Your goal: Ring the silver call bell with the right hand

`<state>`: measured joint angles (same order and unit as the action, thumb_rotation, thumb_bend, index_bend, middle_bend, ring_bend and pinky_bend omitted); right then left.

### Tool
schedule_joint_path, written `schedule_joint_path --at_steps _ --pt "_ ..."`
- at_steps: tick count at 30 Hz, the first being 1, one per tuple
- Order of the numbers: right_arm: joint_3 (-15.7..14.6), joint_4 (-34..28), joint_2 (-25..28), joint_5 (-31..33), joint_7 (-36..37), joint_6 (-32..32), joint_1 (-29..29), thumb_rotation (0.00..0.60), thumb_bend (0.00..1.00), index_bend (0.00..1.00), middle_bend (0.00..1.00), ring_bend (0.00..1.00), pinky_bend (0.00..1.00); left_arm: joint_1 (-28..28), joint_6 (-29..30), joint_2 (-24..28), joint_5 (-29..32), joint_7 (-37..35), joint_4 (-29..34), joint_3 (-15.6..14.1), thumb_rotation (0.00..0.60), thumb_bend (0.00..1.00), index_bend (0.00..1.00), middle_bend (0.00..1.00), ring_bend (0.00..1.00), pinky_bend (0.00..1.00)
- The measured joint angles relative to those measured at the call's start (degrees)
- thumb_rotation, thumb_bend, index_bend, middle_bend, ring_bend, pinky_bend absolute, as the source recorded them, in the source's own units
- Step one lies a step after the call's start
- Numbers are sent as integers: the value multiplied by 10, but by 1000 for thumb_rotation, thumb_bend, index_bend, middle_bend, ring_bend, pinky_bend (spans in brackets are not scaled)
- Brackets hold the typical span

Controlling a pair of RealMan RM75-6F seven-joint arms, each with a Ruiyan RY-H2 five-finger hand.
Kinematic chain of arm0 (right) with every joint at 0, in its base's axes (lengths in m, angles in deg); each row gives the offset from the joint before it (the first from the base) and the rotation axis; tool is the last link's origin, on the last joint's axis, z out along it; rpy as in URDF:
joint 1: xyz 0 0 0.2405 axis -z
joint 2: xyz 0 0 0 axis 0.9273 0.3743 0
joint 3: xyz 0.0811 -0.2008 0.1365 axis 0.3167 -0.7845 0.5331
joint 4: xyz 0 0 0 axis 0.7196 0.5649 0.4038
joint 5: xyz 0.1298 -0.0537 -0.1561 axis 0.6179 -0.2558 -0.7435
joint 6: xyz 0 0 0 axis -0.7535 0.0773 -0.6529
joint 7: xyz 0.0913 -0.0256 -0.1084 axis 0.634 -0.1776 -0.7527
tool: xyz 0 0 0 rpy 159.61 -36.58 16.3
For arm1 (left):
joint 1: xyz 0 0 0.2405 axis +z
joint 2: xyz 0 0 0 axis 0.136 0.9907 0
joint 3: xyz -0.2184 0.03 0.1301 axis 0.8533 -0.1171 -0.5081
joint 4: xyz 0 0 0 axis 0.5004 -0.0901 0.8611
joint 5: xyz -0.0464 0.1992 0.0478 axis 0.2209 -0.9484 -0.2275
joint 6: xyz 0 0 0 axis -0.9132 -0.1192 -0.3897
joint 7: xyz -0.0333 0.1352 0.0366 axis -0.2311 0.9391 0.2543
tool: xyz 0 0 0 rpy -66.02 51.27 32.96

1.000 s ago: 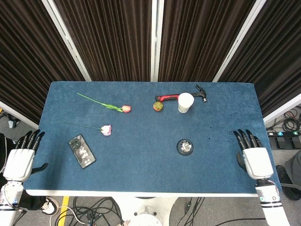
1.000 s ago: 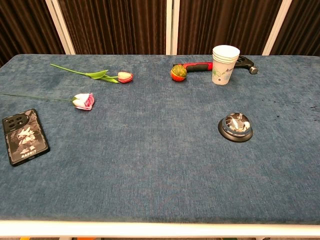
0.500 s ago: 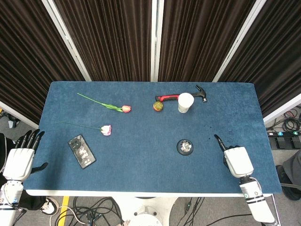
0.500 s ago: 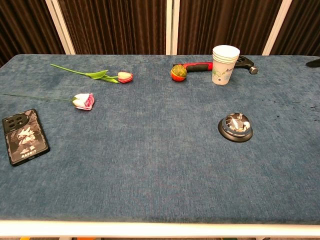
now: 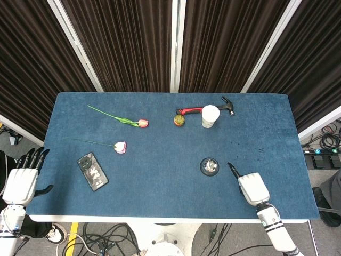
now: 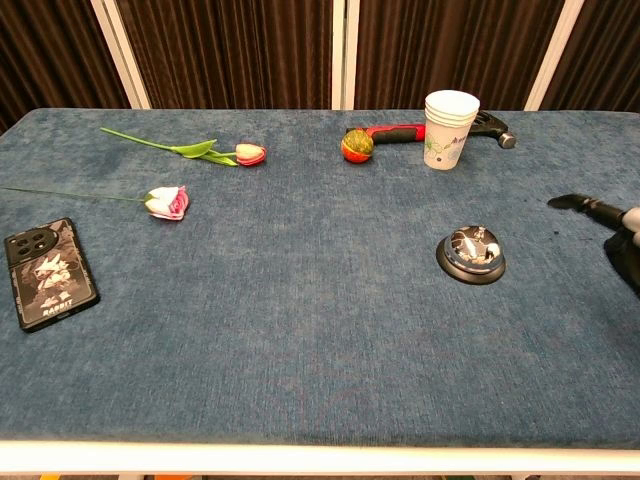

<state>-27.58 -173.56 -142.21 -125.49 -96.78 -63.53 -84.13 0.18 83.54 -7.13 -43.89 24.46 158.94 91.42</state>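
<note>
The silver call bell (image 5: 210, 166) (image 6: 471, 253) sits on its black base on the blue table, right of centre and near the front. My right hand (image 5: 250, 186) (image 6: 618, 228) hovers just right of it and nearer the front edge. One finger (image 5: 232, 169) points out toward the bell while the others are curled in. Its tip stops a short way from the bell without touching it, and the hand holds nothing. My left hand (image 5: 22, 180) hangs off the table's front left corner with fingers spread and empty; the chest view does not show it.
Behind the bell stand a white paper cup (image 5: 210, 116), a red-handled hammer (image 5: 193, 111) and a small red-green ball (image 5: 179, 120). A tulip, a rose and a phone (image 5: 92, 171) lie on the left half of the table (image 5: 160, 186).
My right hand has moved left along the front of the table toward the bell, going from spread fingers to a single pointing finger. The left hand stays put.
</note>
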Motion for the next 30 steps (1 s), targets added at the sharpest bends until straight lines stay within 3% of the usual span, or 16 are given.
schedule_joint_path --at_steps 9,30 --pt "13 15 -34 21 -7 28 -26 600 1000 0 882 754 725 3 2 4 4 -6 -4 1 600 107 64 54 0 146" --pt "12 20 -61 50 -31 59 -54 600 1000 0 882 753 725 7 7 9 4 -20 -10 1 600 108 64 55 0 146"
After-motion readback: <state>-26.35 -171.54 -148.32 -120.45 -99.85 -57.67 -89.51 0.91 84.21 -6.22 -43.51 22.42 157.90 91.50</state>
